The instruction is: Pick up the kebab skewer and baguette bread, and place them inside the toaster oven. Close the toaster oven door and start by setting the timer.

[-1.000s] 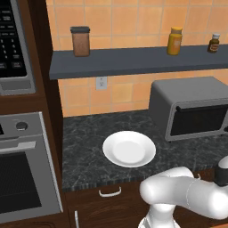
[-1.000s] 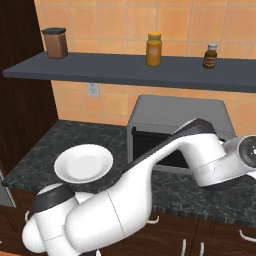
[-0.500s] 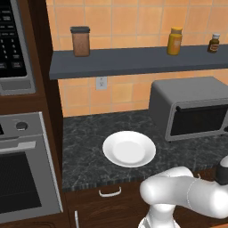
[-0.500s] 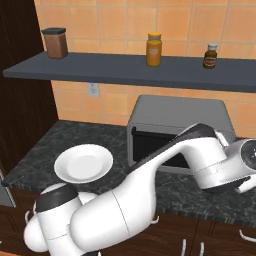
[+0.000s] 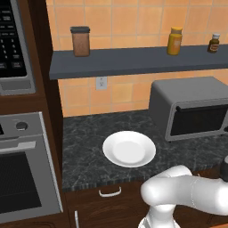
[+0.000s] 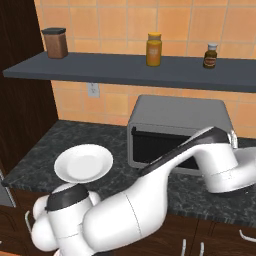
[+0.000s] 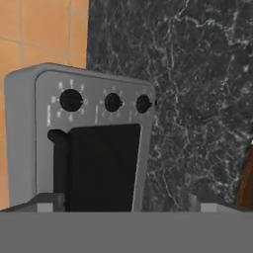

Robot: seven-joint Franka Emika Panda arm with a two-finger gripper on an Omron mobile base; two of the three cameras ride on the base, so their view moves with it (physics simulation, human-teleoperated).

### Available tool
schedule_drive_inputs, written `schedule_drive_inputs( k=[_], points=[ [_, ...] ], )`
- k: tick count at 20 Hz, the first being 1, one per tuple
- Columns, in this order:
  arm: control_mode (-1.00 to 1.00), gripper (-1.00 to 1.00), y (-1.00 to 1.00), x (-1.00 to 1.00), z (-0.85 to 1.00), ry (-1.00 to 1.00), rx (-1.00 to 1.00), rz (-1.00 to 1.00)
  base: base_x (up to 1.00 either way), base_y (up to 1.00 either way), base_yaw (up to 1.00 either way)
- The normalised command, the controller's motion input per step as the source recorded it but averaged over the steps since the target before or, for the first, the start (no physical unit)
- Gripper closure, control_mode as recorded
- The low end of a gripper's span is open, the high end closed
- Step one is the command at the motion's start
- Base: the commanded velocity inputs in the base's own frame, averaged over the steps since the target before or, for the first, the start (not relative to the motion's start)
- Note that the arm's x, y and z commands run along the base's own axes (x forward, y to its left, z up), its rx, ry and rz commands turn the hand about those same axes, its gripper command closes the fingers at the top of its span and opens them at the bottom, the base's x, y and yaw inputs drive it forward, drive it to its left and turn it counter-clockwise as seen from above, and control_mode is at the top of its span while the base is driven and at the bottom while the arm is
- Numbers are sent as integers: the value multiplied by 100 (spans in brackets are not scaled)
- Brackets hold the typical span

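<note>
facing the toaster oven (image 7: pixel 79 143) head on, the hand camera is showing its dark glass toaster oven door (image 7: pixel 101 165) lying shut, bar handle (image 7: pixel 58 168) along one edge and three black knobs (image 7: pixel 112 103) in a row on the grey panel. the jaws are standing wide apart, with nothing between them, well back from the oven front. the oven is sitting on the dark stone desk (image 5: pixel 84 147) against the tiled wall, right of the white plate (image 5: pixel 129 148), which is lying bare. i cannot make out the skewer or the bread, so they are probably inside already and the timer is likely the step in hand. doing it well means lining the open jaws squarely over the right knob, closing gently, then turning without dragging sideways.
</note>
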Motion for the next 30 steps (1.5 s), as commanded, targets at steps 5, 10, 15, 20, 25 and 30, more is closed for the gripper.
schedule_drive_inputs(
  k=[5,10,15,20,25,30],
  points=[
    [-100,-100,-1,13,-36,0,35,-11,0,0,0],
    [-100,-100,20,29,-37,0,38,-32,0,0,0],
    [-100,-100,49,-2,-17,-9,32,-43,0,0,0],
    [-100,-100,66,15,-19,-15,25,-49,0,0,0],
    [-100,-100,15,41,-28,-9,26,-33,0,0,0],
    [-100,-100,-3,36,-13,-2,27,-15,0,0,0]
  ],
)
